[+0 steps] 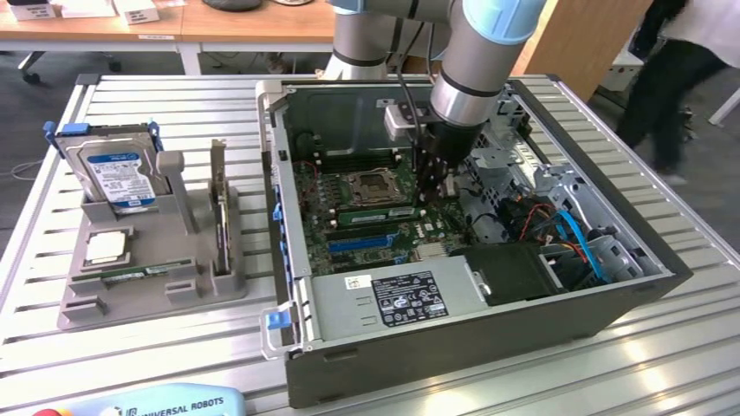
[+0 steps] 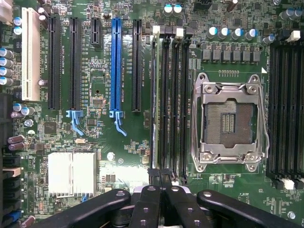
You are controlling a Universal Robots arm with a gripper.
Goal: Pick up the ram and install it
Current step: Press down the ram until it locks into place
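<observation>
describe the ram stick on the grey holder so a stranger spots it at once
Find the grey holder on the exterior view's left of the open computer case. Near its front edge, in front of the square silver processor chip, lies the ram stick. It is the only long, thin green strip there; its neighbours are silver.

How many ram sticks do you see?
2: one ram lying in the tray, another on edge in a motherboard slot by the jaws. More may be hidden.

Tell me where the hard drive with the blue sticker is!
In the exterior view, the hard drive stands in the grey holder on the view's left, outside the computer case, next to the square processor chip.
</observation>
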